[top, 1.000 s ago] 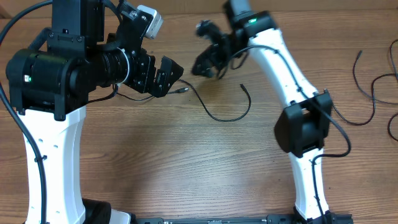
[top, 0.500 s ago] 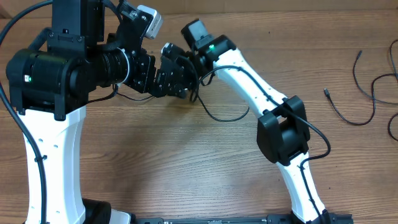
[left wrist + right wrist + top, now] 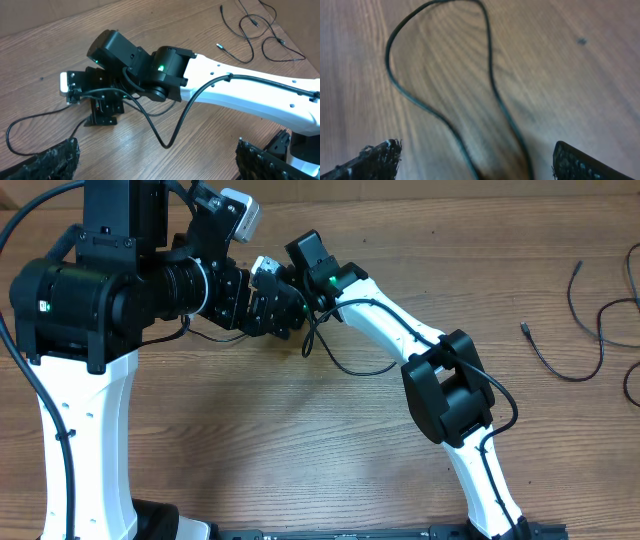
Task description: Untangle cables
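Observation:
A thin black cable (image 3: 352,370) lies curved on the wood at centre. In the right wrist view it forms a loop (image 3: 489,75) whose two strands run down between the pads. My right gripper (image 3: 480,167) stands open over those strands, low above the table. Overhead it (image 3: 290,306) sits close against my left gripper (image 3: 258,306). The left wrist view looks at the right gripper (image 3: 102,111), with a thin cable (image 3: 30,127) trailing off to its left. My left gripper (image 3: 160,165) is open with nothing between its fingers. More loose cables (image 3: 560,365) lie far right.
The right arm's white links (image 3: 400,330) stretch across the table's middle, carrying a thick fixed wire (image 3: 167,142) that droops in front of my left jaws. The left arm's body (image 3: 90,300) fills the left side. Further loose strands (image 3: 250,27) lie beyond the right arm.
My right arm has swung left across the table and come down over the cable's end beside the left gripper. The left arm has stayed still.

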Action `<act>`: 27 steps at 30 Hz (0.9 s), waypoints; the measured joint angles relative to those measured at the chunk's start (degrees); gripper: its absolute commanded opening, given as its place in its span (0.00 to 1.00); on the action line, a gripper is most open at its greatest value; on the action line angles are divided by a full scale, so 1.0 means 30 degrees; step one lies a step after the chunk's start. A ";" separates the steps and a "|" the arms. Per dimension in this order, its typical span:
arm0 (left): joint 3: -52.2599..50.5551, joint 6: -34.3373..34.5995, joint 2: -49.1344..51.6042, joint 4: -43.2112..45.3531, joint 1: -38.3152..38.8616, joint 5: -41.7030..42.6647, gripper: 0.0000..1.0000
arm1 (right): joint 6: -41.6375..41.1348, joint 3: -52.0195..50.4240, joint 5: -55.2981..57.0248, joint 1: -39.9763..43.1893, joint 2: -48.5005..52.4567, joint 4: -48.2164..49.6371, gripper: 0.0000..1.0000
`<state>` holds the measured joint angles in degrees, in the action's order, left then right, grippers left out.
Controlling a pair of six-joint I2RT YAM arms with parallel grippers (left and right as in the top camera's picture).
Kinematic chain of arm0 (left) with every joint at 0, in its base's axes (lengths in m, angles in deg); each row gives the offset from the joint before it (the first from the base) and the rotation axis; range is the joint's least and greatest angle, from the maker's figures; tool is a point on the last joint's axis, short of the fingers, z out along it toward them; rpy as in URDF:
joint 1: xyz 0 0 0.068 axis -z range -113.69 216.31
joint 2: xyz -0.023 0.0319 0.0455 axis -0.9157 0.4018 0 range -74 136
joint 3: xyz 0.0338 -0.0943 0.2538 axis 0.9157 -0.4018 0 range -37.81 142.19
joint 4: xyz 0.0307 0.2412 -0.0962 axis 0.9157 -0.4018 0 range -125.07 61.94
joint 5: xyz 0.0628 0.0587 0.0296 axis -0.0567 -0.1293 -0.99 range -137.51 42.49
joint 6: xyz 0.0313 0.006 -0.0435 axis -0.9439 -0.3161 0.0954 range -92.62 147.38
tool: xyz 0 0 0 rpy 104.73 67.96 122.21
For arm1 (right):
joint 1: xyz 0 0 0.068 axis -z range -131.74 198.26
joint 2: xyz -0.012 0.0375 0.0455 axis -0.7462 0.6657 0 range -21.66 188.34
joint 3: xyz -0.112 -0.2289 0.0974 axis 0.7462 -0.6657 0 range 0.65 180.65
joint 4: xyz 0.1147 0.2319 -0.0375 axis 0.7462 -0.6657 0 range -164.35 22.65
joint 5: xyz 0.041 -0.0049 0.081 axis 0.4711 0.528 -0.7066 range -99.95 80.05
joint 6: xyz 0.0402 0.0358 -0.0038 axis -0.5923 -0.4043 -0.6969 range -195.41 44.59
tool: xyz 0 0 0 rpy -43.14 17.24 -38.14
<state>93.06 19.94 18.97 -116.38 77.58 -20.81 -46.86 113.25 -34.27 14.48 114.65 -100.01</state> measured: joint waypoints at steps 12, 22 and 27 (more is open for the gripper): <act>0.0000 0.0000 0.0000 0.0000 0.0000 0.0000 0.99 | 0.0007 -0.0284 0.1115 0.0029 0.0459 0.2171 0.92; 0.0000 0.0000 0.0000 0.0000 0.0000 0.0000 1.00 | 0.0044 -0.0474 0.1253 0.0160 0.2011 0.2164 0.75; 0.0000 0.0000 0.0000 0.0000 0.0000 0.0000 1.00 | 0.0058 -0.0474 0.1209 0.0153 0.2120 0.2208 0.43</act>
<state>93.06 19.94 18.97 -116.38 77.58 -20.81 -46.68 111.83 -30.64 14.94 121.01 -93.39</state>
